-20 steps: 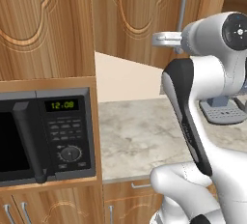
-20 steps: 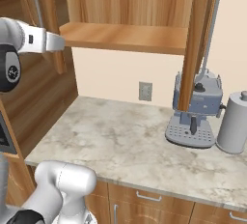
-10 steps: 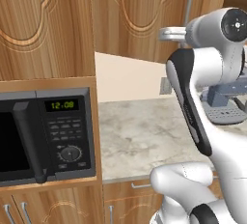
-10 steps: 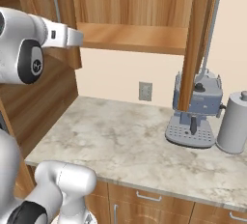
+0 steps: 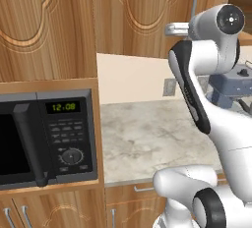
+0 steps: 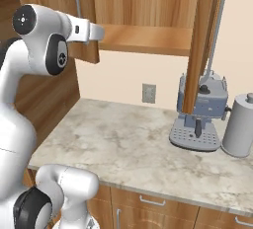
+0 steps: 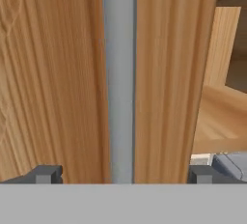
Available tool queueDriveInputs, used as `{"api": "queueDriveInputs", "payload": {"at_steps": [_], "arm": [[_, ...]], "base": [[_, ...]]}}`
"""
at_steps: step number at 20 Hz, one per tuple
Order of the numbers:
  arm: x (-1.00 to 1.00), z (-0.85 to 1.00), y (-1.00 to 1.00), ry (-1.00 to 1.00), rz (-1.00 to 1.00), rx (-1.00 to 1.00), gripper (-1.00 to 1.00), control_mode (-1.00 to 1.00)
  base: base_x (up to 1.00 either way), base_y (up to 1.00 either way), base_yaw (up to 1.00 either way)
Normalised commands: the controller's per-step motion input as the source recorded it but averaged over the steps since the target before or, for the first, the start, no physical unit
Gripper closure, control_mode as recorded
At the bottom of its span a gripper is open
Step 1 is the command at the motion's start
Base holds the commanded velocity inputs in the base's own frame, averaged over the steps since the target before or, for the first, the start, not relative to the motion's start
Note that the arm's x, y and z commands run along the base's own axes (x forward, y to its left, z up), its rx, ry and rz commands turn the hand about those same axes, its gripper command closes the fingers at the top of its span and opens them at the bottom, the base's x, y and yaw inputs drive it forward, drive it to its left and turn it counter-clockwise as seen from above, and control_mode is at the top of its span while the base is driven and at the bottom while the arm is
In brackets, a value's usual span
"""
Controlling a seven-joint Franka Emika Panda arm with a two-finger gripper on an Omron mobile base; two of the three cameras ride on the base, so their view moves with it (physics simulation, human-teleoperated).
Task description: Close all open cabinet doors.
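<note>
brown wood-grain cabinet door [image 7: 164, 83]: rigid, hinged, swings lightly. push beside slim silver bar handle [image 7: 119, 78]; gripper [image 7: 120, 174] spread, grasping nothing.

Cabinet door [image 7: 53, 83] matt wood-grain; handle [image 7: 119, 83] smooth metal.

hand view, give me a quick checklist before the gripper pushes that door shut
1. Handle centred between the finger tips: ok.
2. Gripper open wide enough to straddle the handle: ok.
3. Fingers touching the left door: cannot tell.
4. Left door fully shut: not ok, cabinet shelf exposed beside it.
5. Right door shut: not ok, it stands out edge-on in front of the coffee machine.
6. Counter items clear of the door swing: ok.
</note>
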Motion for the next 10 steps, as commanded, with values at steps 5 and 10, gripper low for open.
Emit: {"api": "queueDriveInputs", "payload": {"at_steps": [5,10], "arm": [[0.93,-0.18,-0.11,0.0,-0.02,-0.02,-1.0,-1.0],[0.9,-0.15,-0.12,0.0,-0.02,-0.01,-1.0,-1.0]], "base": [[0.0,0.0,0.0],[0.0,0.0,0.0]]}}
